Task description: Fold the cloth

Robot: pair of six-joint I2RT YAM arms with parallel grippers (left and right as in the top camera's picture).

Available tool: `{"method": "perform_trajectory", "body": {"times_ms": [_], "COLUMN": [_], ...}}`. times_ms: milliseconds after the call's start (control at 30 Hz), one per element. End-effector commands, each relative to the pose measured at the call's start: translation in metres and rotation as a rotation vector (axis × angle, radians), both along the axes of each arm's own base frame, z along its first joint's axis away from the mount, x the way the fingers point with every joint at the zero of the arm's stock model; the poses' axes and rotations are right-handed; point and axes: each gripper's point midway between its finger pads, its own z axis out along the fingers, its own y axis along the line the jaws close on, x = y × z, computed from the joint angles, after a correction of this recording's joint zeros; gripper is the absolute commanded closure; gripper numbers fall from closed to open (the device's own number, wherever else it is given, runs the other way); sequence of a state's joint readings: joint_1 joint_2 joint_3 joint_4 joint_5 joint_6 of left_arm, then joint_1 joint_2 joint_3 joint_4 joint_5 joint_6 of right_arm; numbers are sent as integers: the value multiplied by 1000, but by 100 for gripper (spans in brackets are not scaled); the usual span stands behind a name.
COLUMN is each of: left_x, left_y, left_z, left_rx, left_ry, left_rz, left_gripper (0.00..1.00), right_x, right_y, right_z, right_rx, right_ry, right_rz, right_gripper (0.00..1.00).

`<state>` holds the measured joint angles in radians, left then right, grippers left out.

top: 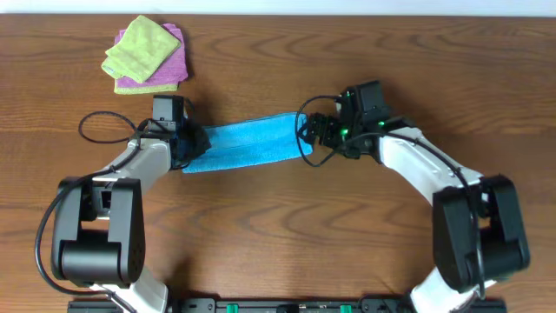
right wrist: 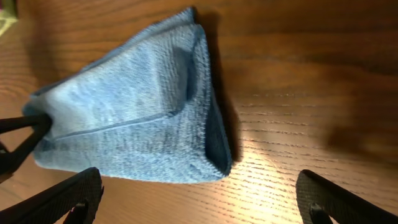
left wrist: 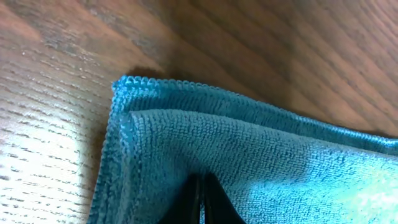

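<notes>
cloth (top: 248,143) folded into long strip, sitting mid tabletop (top: 278,235) between the 2 arms. left hand (top: 191,145) clamped on its left end, wrist cam shows dark fingertips (left wrist: 214,208) squeezed together on layered corner. right hand (top: 306,137) at other end, fingers (right wrist: 71,196) spread wide, gripping nothing, cloth edge just ahead of them. lime-green cloth (top: 139,48) stacked on purple cloth (top: 169,76), far-left corner, well apart.
</notes>
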<state>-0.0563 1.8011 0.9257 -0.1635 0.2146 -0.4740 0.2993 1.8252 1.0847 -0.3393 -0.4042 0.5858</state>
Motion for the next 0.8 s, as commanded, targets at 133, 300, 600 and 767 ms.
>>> {"method": "perform_trajectory", "body": {"times_ms": [133, 300, 600, 767], "left_x": [-1, -1, -1, -1], "left_y": [0, 0, 0, 0], "left_z": [-9, -9, -9, -9], "left_rx": [10, 10, 10, 9], "left_ry": [24, 24, 25, 25], "left_rz": [-2, -2, -2, -3], "left_gripper": [94, 94, 94, 94], "right_x": [-5, -8, -8, 0], "right_y": [24, 36, 39, 48], "right_z": [-7, -15, -32, -34], "right_rx": [33, 38, 32, 56], "right_ry": [22, 27, 51, 19], "right_rz": [26, 43, 42, 38], "right_gripper": [1, 2, 5, 14]}}
